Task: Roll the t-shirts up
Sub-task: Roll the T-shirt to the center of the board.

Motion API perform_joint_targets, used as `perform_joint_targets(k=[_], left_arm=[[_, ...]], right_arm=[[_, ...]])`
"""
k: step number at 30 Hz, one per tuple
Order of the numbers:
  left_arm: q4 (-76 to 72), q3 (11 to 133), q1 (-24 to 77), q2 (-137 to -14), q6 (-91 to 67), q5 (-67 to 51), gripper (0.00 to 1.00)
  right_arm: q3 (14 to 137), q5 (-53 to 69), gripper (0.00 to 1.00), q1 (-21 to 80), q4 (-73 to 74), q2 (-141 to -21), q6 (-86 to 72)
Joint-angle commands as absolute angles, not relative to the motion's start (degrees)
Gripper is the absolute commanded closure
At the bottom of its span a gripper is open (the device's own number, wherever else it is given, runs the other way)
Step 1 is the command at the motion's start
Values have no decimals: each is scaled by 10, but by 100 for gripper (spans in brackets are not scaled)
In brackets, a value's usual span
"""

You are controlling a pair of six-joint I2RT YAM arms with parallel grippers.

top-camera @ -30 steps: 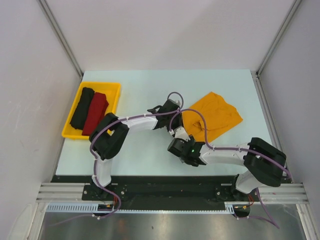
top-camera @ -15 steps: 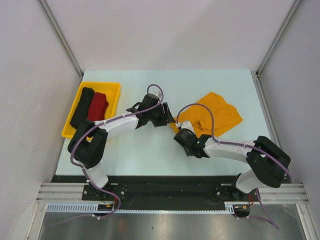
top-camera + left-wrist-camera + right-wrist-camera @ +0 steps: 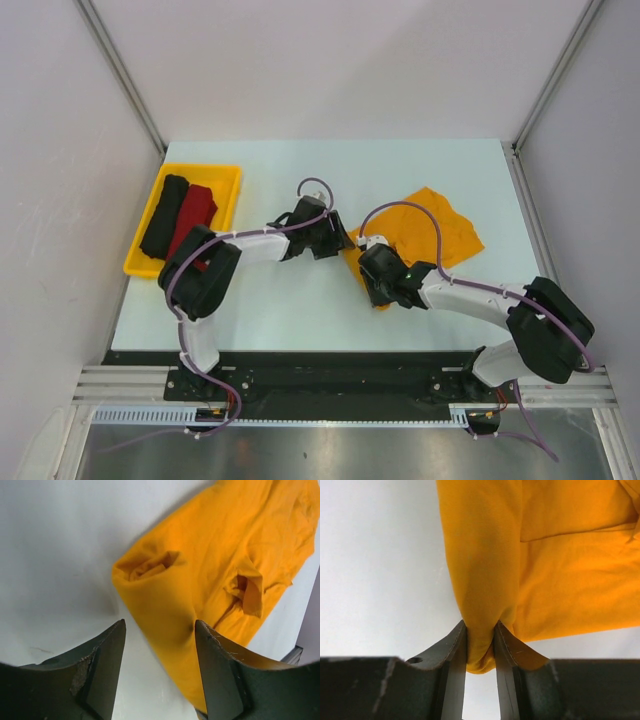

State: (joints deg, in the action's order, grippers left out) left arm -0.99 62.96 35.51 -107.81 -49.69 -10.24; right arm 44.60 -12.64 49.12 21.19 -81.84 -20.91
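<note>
The mustard-orange t-shirt [image 3: 440, 228] lies rumpled right of centre on the counter [image 3: 290, 310] — it looks limp and light, best taken at a bunched edge. The right hand [image 3: 480, 635] pinches such a fold at its near corner; the left hand [image 3: 160, 630] hangs spread above it, empty.

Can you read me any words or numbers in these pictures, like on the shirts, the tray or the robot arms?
There is nothing to read: no words, numbers or signs.
The plain mustard-orange cloth t-shirt, the dark red cloth roll, the black cloth roll, the yellow plastic tray, and the white-and-black left arm and right arm all show bare surfaces.
</note>
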Motion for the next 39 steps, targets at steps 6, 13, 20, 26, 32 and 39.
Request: perform_joint_targets(k=[6,13,20,26,32,39], left_arm=[[-48,603,360,-1072,-528,-1,61],[16,494,359,-950,-518,71,76],[88,423,342,-844,-494,97,75],[131,423,338,-782,-459,87,38],[143,382,349,-688,-454,43,31],[114,336,415,-671,-483,5,55]], right_arm=[[443,-44,72,493,165,-801,-215],[443,19,72,534,129,-786,-237],[439,59,72,590,67,-810,-272],[414,109,72,578,8,-838,-311],[388,177,72,546,-49,-854,-343],[345,247,72,500,-117,-867,-391]])
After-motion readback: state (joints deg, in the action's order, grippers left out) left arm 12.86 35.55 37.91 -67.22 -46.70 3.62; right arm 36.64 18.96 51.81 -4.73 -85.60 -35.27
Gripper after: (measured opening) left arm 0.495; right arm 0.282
